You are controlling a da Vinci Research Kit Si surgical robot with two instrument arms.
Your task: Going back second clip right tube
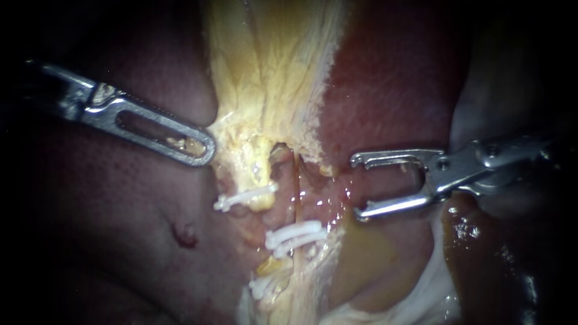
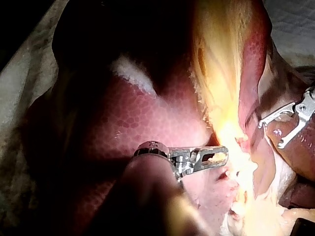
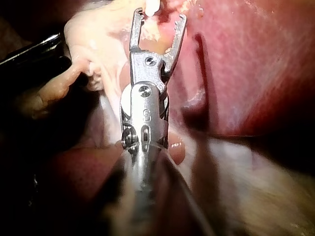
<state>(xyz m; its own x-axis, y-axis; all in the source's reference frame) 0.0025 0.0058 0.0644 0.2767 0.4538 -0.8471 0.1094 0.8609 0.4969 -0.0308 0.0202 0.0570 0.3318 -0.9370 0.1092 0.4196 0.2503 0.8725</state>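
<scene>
My right instrument [image 1: 357,185] comes in from the right with its two curved jaws wide open and nothing between them. It stands just right of a thin tube [image 1: 297,183] and apart from it. Lower on that tube two white clips [image 1: 295,235] lie close together. Another white clip [image 1: 247,197] crosses the yellow tube to the left. My left instrument [image 1: 201,147] has its slotted jaws shut on the edge of the yellow gallbladder tissue [image 1: 271,72]. The right wrist view shows the open jaws [image 3: 157,22] with a white clip [image 3: 151,6] just ahead.
Dark red liver [image 1: 391,78] lies on both sides of the yellow tissue. A further white clip [image 1: 262,286] sits low near the view's bottom edge. The left wrist view shows my left instrument [image 2: 219,157] against bright tissue, with my right instrument [image 2: 283,128] beyond.
</scene>
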